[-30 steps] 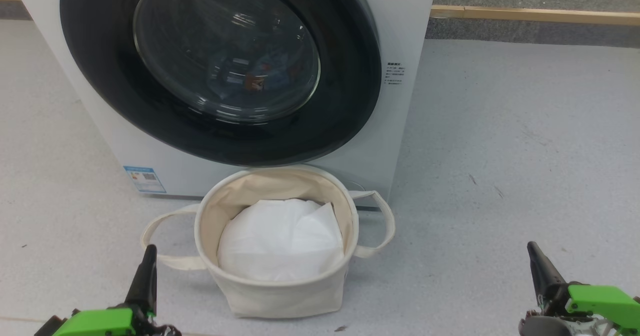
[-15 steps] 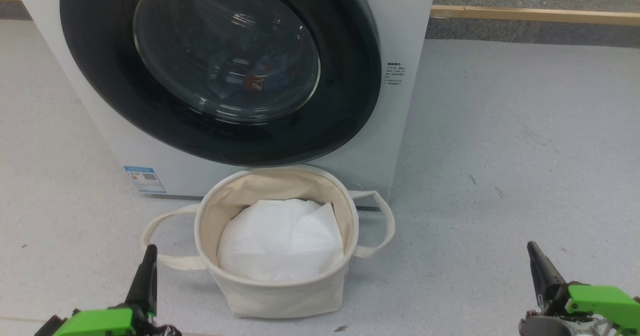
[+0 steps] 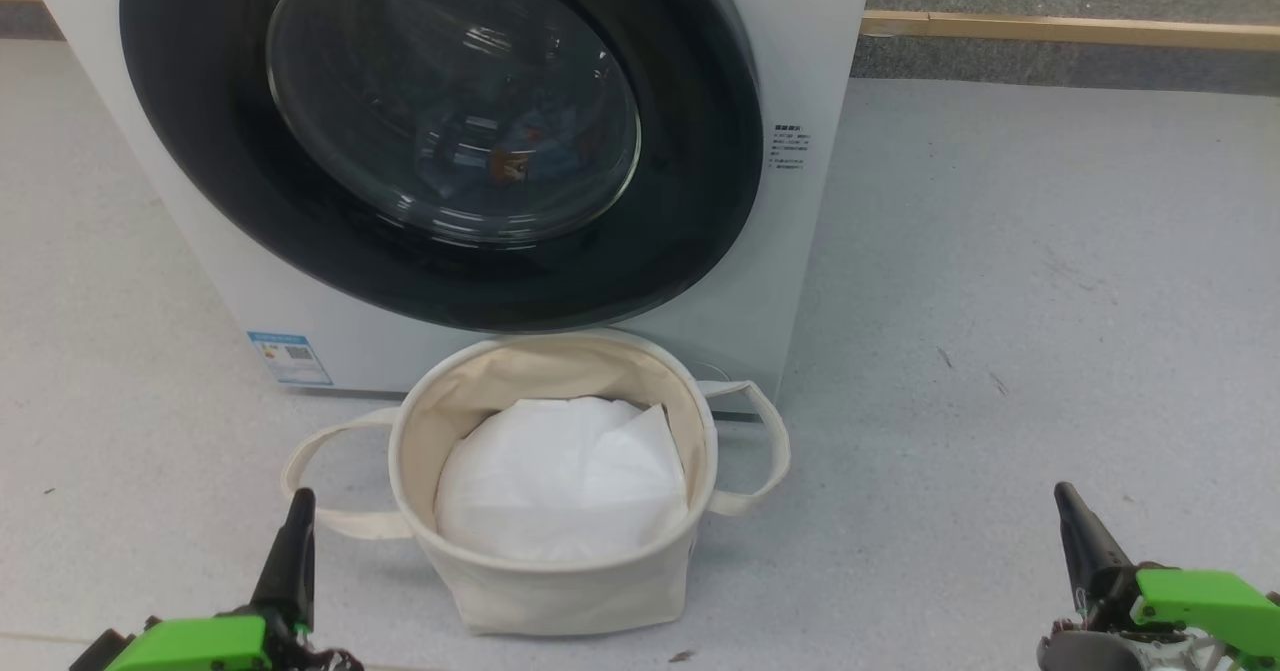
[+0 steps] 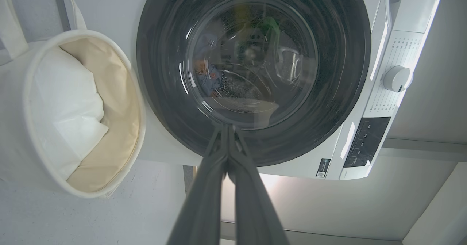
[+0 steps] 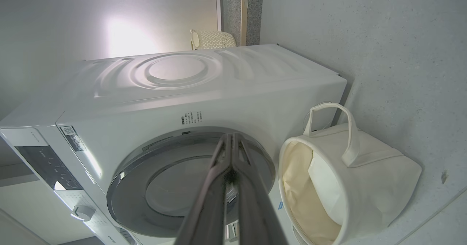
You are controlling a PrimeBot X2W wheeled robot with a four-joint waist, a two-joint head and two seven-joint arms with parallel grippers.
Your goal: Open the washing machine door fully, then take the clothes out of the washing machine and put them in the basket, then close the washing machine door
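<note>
The white washing machine (image 3: 800, 71) stands ahead, and its round black-rimmed door (image 3: 440, 131) lies flat against the front. Through the glass window I make out the light blue clothes (image 3: 505, 156) with orange marks, in the left wrist view as clothes (image 4: 204, 71). The cream basket (image 3: 545, 571) sits on the floor right before the machine, a plain white sheet (image 3: 560, 481) inside it. My left gripper (image 3: 292, 516) is shut and empty at the lower left, left gripper (image 4: 227, 128). My right gripper (image 3: 1068, 506) is shut and empty at the lower right, right gripper (image 5: 230, 137).
Grey speckled floor (image 3: 1000, 301) spreads to the right of the machine, bordered at the back by a wooden strip (image 3: 1070, 29). The control panel with its knob (image 4: 397, 79) runs along the machine's top. The basket's loop handles (image 3: 760, 441) stick out to both sides.
</note>
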